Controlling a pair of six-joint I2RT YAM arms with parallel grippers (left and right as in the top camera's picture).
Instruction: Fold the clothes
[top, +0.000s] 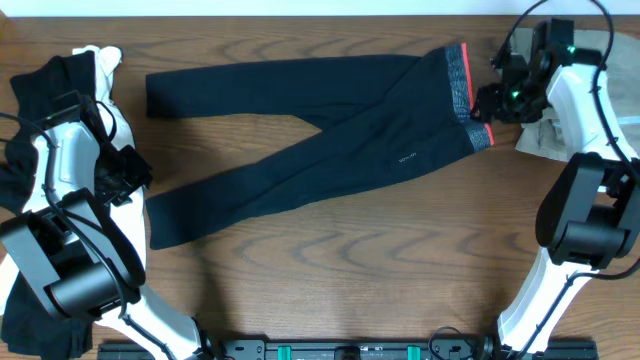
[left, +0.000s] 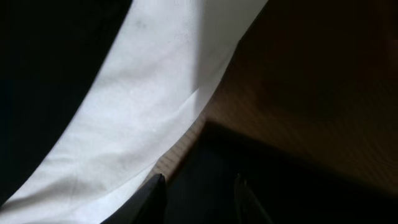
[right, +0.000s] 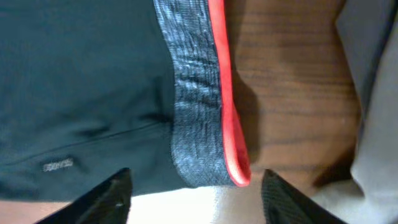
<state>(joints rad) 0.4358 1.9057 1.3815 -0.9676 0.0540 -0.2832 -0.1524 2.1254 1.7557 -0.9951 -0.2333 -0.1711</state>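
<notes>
Long black pants (top: 300, 130) lie spread across the table, legs pointing left, with a small white logo (right: 57, 165). Their grey waistband (right: 196, 112) with its coral-red edge (right: 227, 112) is at the right. My right gripper (top: 490, 105) hangs at the waistband's near corner. It (right: 199, 193) is open, with that corner just ahead of the gap between the fingers. My left gripper (top: 130, 175) is by the left pile, near the lower leg's end. In its wrist view it (left: 199, 196) stands open over dark cloth, beside a white garment (left: 143, 106).
A heap of black and white garments (top: 60, 80) lies at the far left, running down the left edge. A taupe garment (top: 560, 135) sits at the right behind my right arm, also in the right wrist view (right: 373, 93). Bare wood shows in front of the pants (top: 350, 270).
</notes>
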